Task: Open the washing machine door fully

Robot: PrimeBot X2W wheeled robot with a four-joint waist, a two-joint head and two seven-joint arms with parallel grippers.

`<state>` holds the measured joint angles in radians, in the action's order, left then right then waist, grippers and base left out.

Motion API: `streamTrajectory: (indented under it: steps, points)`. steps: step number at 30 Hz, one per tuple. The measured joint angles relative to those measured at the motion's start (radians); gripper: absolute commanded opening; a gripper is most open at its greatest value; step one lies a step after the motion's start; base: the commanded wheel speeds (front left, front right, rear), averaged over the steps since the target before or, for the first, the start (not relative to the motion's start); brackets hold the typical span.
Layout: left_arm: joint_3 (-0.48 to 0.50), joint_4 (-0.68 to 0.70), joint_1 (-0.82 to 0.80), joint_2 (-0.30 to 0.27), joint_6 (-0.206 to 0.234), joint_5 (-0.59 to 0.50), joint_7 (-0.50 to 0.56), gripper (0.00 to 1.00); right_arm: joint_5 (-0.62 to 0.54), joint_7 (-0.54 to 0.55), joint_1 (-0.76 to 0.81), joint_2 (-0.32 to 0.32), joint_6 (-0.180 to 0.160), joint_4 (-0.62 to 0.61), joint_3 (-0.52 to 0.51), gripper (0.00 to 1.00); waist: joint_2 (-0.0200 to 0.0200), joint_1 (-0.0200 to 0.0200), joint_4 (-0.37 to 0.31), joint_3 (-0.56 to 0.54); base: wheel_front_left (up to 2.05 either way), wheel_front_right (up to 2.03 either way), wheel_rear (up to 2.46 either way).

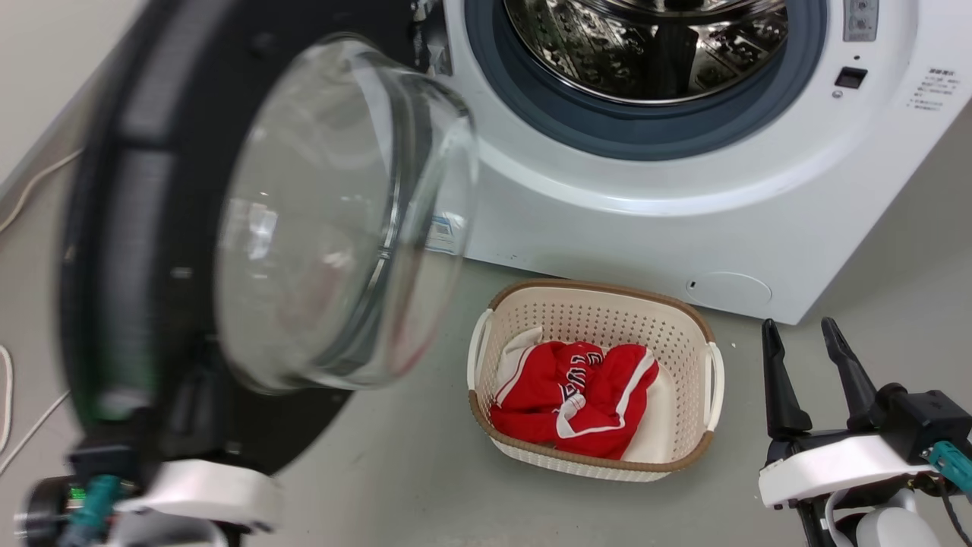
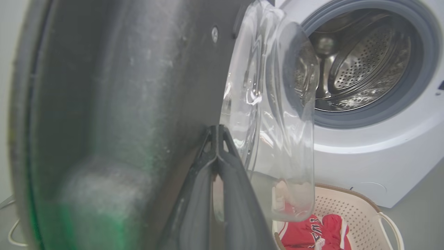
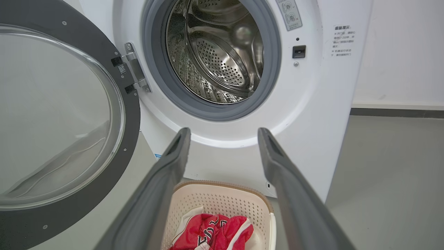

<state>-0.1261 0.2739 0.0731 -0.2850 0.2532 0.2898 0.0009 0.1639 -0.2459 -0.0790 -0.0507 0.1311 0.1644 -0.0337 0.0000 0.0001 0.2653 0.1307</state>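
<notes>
The washing machine door [image 1: 137, 190] stands swung out to the left of the white machine [image 1: 645, 220], its clear glass bowl [image 1: 326, 213] bulging toward the drum hole [image 1: 645, 45]. In the left wrist view my left gripper [image 2: 216, 129] is shut, its tips lying against the door's [image 2: 121, 86] dark inner face right beside the glass bowl [image 2: 274, 114]. My right gripper [image 1: 800, 328] is open low at the right, holding nothing. From the right wrist, the right gripper [image 3: 223, 131] points at the machine's front, with the door [image 3: 128, 114] and its metal hinge [image 3: 133, 71] to its left.
A cream laundry basket [image 1: 600, 290] holding a red and white garment [image 1: 577, 403] sits on the grey floor in front of the machine, between my two arms. Pale cables [image 1: 30, 190] trail along the floor at the far left. A wall [image 3: 399, 52] stands behind the machine.
</notes>
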Motion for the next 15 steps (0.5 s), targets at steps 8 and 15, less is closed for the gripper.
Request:
streamTrajectory:
  steps: [8,15]
  points:
    - [0.183,-0.163,-0.061,-0.045,0.000,0.098,-0.111,0.00,-0.007,0.007,-0.017,0.000,0.000,-0.016,-0.016,1.00,0.0000,0.0000,-0.031,0.041,0.00,0.00,0.00]
    - [0.288,-0.349,-0.155,-0.111,-0.052,0.153,-0.213,0.00,-0.016,0.010,-0.026,0.000,0.000,-0.021,-0.032,1.00,0.0000,0.0000,-0.045,0.070,0.00,0.00,0.00]
